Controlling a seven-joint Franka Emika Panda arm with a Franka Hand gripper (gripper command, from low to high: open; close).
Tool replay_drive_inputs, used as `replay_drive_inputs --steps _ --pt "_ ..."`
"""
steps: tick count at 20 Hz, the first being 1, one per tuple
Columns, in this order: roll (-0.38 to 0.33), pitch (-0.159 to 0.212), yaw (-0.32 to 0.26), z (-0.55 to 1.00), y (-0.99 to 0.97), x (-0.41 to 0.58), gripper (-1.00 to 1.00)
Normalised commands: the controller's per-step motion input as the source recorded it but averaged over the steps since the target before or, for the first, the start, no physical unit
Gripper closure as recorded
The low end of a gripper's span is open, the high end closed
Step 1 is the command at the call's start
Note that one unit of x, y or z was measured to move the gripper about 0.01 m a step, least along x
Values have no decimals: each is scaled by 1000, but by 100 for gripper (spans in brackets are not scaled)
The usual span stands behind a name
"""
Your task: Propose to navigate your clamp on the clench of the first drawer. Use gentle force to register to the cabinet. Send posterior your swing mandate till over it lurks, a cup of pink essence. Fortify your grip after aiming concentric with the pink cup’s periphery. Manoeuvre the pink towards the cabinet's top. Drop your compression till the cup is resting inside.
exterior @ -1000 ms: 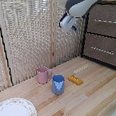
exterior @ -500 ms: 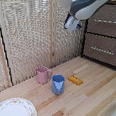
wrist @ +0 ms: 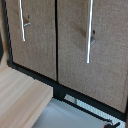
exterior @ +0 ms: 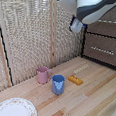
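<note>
Gripper (exterior: 76,26) had swung nearer the cabinet (exterior: 104,49), hanging high before its upper drawer (wrist: 90,47), handle (wrist: 89,31) untouched; whether its fingers were spread, I couldn't tell. Pink cup (exterior: 43,75) sat on the tabletop (exterior: 92,93) beside the blue cup (exterior: 58,84).

From exterior cam we look down across the table (exterior: 92,93); wrist cam faces the cabinet (wrist: 70,45) close-up. Both share cabinet fronts.

Backdrop: woven reed screen (exterior: 31,31) with wooden posts; surface: light wooden plank tabletop (exterior: 92,98); lighting: even.
</note>
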Motion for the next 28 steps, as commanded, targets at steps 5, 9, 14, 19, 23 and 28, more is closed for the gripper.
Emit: replay_drive_inputs --steps 5,9,14,19,23,28 --pt "-162 -41 99 -350 -258 -50 -100" --pt "-304 -43 67 13 -369 -186 -100" --pt "-355 -37 72 3 -417 -207 -100" --pt "-301 -4 105 -75 -442 -42 -100" --pt "-226 0 117 -189 -544 -1 -100" --pt "-100 0 109 -210 -689 0 -100"
